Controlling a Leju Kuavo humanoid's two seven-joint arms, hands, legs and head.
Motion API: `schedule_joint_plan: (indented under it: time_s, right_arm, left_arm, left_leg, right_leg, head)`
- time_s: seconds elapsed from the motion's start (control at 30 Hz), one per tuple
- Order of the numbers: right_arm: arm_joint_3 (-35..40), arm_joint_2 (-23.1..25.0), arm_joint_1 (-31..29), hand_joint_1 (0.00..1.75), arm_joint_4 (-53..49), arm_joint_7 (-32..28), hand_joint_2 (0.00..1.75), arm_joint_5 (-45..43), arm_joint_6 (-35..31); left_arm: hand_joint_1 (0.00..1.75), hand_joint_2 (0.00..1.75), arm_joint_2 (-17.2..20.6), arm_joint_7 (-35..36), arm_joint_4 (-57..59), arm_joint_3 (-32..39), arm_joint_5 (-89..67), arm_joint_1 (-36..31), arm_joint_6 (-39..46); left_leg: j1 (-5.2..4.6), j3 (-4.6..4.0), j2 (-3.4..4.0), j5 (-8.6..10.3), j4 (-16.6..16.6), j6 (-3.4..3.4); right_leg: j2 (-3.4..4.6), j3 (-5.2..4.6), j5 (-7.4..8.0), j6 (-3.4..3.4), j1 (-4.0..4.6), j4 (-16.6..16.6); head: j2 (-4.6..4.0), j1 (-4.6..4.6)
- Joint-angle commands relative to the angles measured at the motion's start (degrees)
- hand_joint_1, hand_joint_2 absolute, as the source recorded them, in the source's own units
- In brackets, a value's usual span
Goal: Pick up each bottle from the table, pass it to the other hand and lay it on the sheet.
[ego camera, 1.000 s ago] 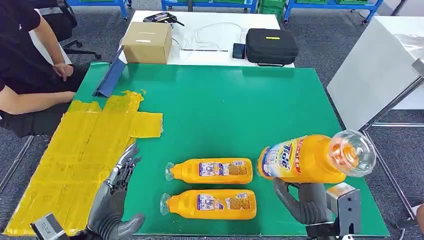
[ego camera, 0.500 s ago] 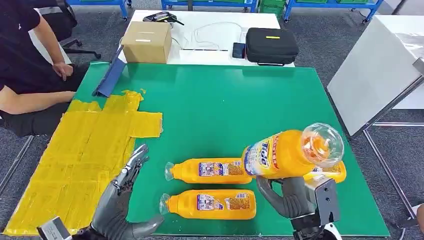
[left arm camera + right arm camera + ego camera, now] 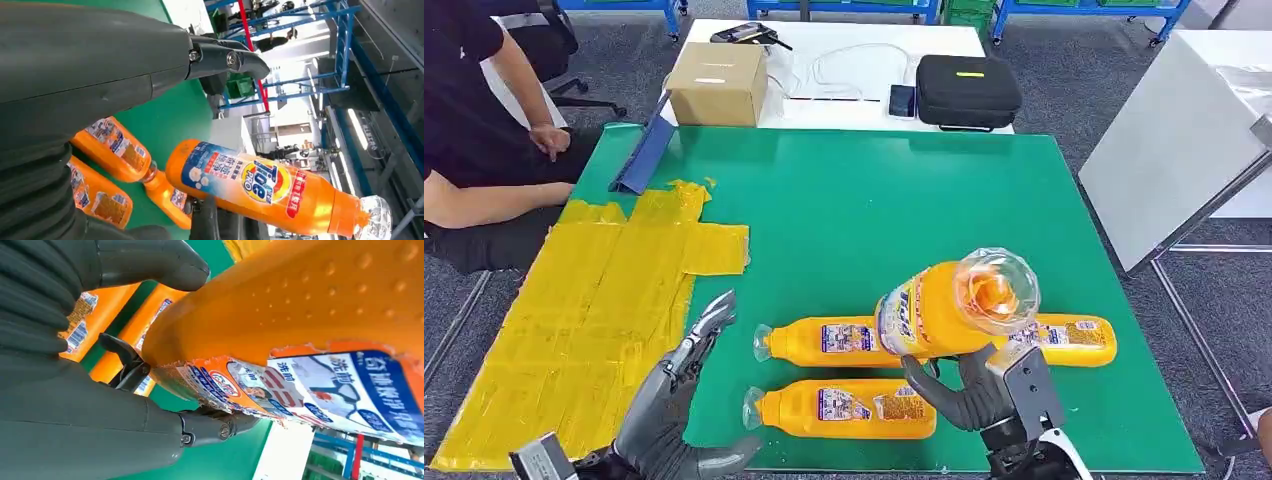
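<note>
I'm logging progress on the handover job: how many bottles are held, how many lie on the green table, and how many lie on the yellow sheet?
Held in the right hand: 1
Lying on the green table: 3
On the yellow sheet: 0
Total: 4 bottles

we see four orange bottles with clear caps. one, the tide bottle (image 3: 934, 312), is held off the green tabletop (image 3: 874, 220) in the right hand (image 3: 969, 392), cap toward the camera. three bottles (image 3: 842, 342) lie flat near it. the yellow sheet (image 3: 584, 310) covers the tabletop's left part.
</note>
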Motion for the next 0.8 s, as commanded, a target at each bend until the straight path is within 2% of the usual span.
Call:
schedule_joint_plan:
  time_s: [0.03, 0.27, 0.53, 0.8]
  right_arm:
    - [2.7, -1.8, -3.1, 1.75, 4.0, 0.8, 1.75, 0.2, 0.3]
    - [7.1, -2.3, -9.0, 1.75, 10.0, 4.0, 1.75, 1.7, 2.2]
    - [8.6, -2.7, -10.2, 1.75, 11.1, 4.7, 1.75, 1.9, 2.7]
    - [14.7, -3.5, -17.2, 1.75, 16.2, 7.9, 1.75, 4.2, 2.9]
  left_arm:
    - [0.0, 1.75, 1.6, 0.2, 1.0, -1.3, 1.1, -1.8, -0.9]
    - [0.0, 1.75, -0.1, 3.9, -0.4, -2.7, 1.3, -6.6, -1.3]
    - [0.0, 1.75, 0.0, 4.0, -0.4, -3.0, 1.8, -7.0, -1.4]
    - [0.0, 1.75, 0.2, 6.1, -0.6, -6.0, -5.6, -10.3, 1.7]
  left_leg:
    - [-0.05, -0.06, -0.02, 0.07, 0.0, -0.12]
    - [-0.01, -0.14, 0.03, 0.1, 0.0, -0.11]
    - [-0.01, -0.11, -0.01, 0.14, 0.0, -0.21]
    - [-0.06, -0.25, 0.07, 0.2, 0.0, -0.27]
  right_leg:
    - [0.02, -0.12, 0.05, -0.07, -0.06, 0.1]
    - [0.06, -0.19, 0.1, -0.05, -0.02, 0.1]
    - [0.03, -0.19, 0.07, -0.06, -0.01, 0.2]
    - [0.12, -0.29, 0.11, -0.06, -0.06, 0.3]
  head:
    - [0.0, 0.0]
    - [0.0, 0.0]
    - [0.0, 0.0]
    - [0.0, 0.0]
